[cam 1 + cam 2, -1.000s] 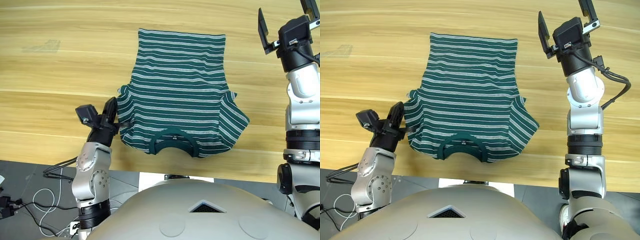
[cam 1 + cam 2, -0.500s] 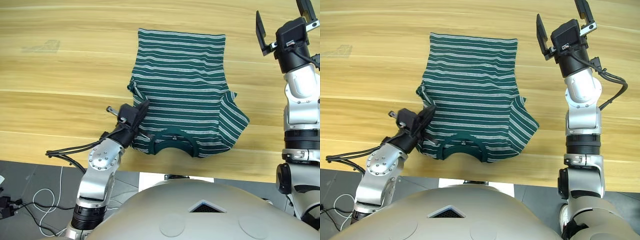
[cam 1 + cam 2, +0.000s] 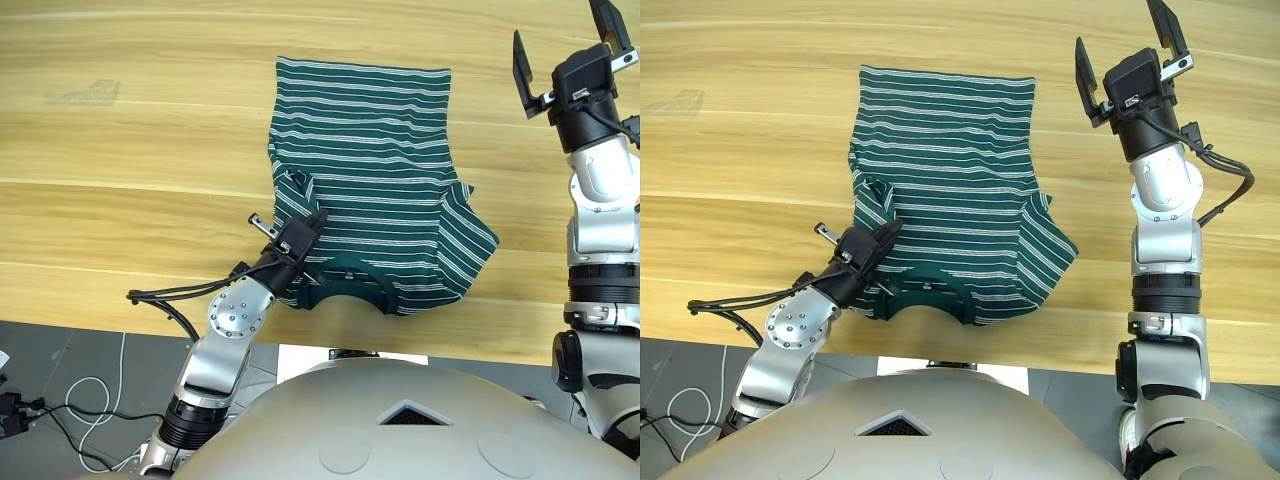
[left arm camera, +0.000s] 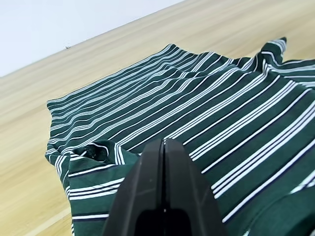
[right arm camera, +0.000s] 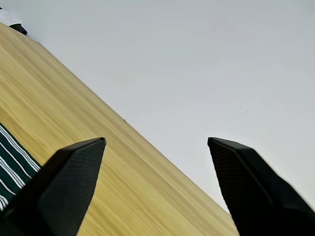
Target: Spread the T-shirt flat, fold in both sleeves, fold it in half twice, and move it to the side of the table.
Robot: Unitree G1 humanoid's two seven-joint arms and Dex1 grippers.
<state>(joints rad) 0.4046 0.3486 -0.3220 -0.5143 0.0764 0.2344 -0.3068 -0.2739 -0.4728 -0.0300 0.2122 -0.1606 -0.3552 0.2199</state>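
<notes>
Biggest of all: a wide wooden table (image 3: 120,150), light brown.

On it, near the front edge and about in the middle: a dark green T-shirt (image 3: 370,170) with thin white stripes. Lying mostly flat, collar (image 3: 345,270) close to the robot, bottom edge far away. Left sleeve (image 3: 290,182) folded in over the body of the T-shirt. Right sleeve (image 3: 475,230) sticking out to the side.

Next, the left gripper (image 3: 312,220), down low over the T-shirt beside the collar. Fingers squeezed tight together on the cloth, right at the edge of the folded-in sleeve.

Then the right gripper (image 3: 1120,35), up high over bare wood, well apart from the T-shirt on its right side. Fingers spread wide, holding nothing.

Off the table, down on the grey floor at the left: some thin cables (image 3: 60,400).

Up close in the left wrist view: the two black fingers (image 4: 147,177) pressed side by side, stripes running away ahead, and the little rolled sleeve end.

In the right wrist view: a plain white wall (image 5: 197,49) past the far edge of the table, and one striped corner of the T-shirt.
</notes>
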